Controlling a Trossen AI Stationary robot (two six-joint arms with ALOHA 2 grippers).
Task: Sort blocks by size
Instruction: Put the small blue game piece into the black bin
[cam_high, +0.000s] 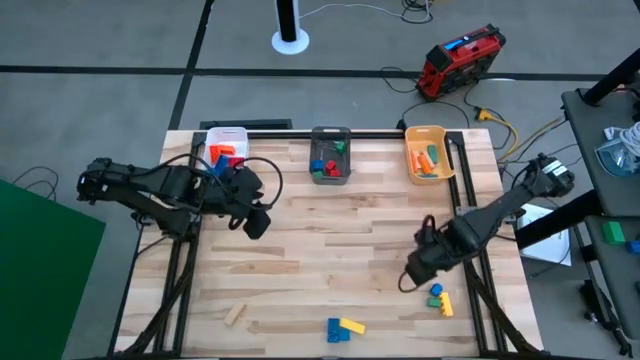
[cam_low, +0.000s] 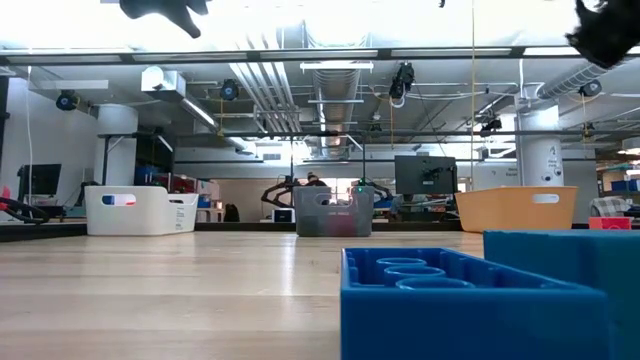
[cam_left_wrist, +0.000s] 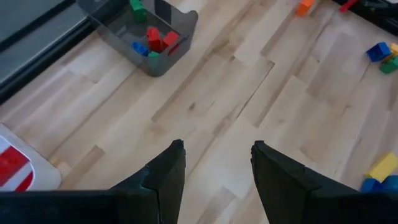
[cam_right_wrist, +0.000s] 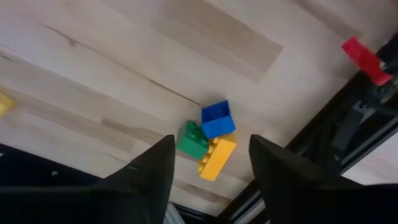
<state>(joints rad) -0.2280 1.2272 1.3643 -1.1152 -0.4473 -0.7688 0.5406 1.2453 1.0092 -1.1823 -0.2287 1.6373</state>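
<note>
High view shows our right gripper (cam_high: 412, 279) hovering low over the table's near right part, fingers spread and empty, just beside a small cluster of three blocks: a blue one (cam_right_wrist: 217, 118), a green one (cam_right_wrist: 191, 140) and a yellow one (cam_right_wrist: 216, 158), touching one another in the right wrist view. Our left gripper (cam_high: 257, 222) hangs over the table's left half, near the white bin (cam_high: 226, 135), its fingers also apart with nothing between them. We judge the sorting well along: the white bin holds red and orange pieces, the grey bin (cam_high: 330, 131) in the middle holds small red, blue and green blocks, and the orange bin (cam_high: 429, 134) on the right holds orange and green pieces. Left on the table (cam_high: 330, 240) are the cluster by our right gripper, an orange block by our right arm, a blue and yellow pair (cam_high: 345, 328) at the near edge, and a plain wooden bar (cam_high: 234, 315) lying apart at the near left. The studded blocks look like stacking bricks, short and chunky; the wooden bar is longer and slim.
</note>
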